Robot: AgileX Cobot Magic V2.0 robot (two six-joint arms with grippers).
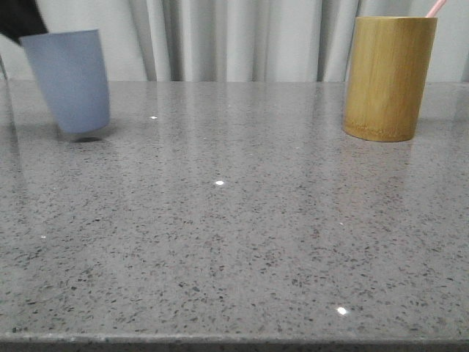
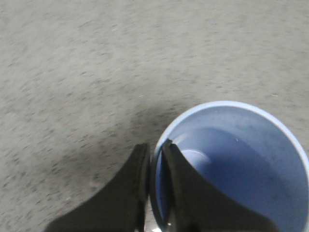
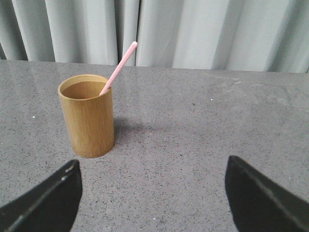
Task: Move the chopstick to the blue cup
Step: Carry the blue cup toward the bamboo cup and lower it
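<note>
The blue cup (image 1: 69,81) hangs tilted at the far left, its base just over the table with a small dark shadow under it. My left gripper (image 2: 154,147) is shut on the blue cup's (image 2: 241,159) rim, one finger inside and one outside; the cup is empty. In the front view only a black bit of that gripper (image 1: 18,18) shows, at the cup's top. A single pink chopstick (image 3: 119,67) leans in the tan bamboo holder (image 3: 88,116), and its tip (image 1: 435,7) pokes above the holder (image 1: 388,77) at the far right. My right gripper (image 3: 152,166) is open and wide, short of the holder, with nothing in it.
A grey speckled table (image 1: 234,242) stretches between the two cups. Pale curtains (image 1: 234,37) hang behind its far edge. The table's front edge (image 1: 234,341) runs along the bottom of the front view.
</note>
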